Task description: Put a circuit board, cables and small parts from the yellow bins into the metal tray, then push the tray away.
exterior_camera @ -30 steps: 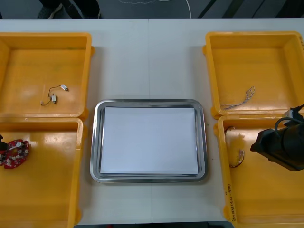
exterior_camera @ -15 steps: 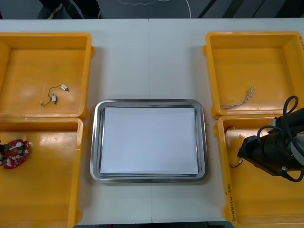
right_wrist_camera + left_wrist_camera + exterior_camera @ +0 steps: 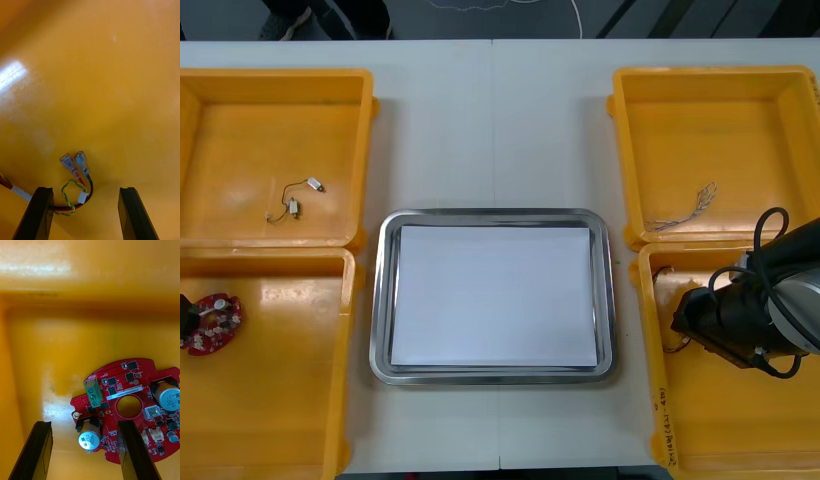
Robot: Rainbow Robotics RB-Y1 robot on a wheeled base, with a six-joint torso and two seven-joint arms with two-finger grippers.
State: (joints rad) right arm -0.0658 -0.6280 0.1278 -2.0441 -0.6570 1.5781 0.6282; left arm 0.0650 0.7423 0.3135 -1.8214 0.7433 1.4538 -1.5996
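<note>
The right arm (image 3: 750,315) is inside the yellow bin (image 3: 740,430) at 4 o'clock from the metal tray (image 3: 380,300). The right jaws are spread wide and hold nothing. The red and yellow cable (image 3: 81,162) lies on the bin floor between them, its loop close to one finger. At 8 o'clock, in the other near bin (image 3: 280,400), the left jaws also stand wide apart over the round red circuit board (image 3: 122,373), with one finger crossing it. The tray, white inside, sits mid-way across the table (image 3: 490,130)
</note>
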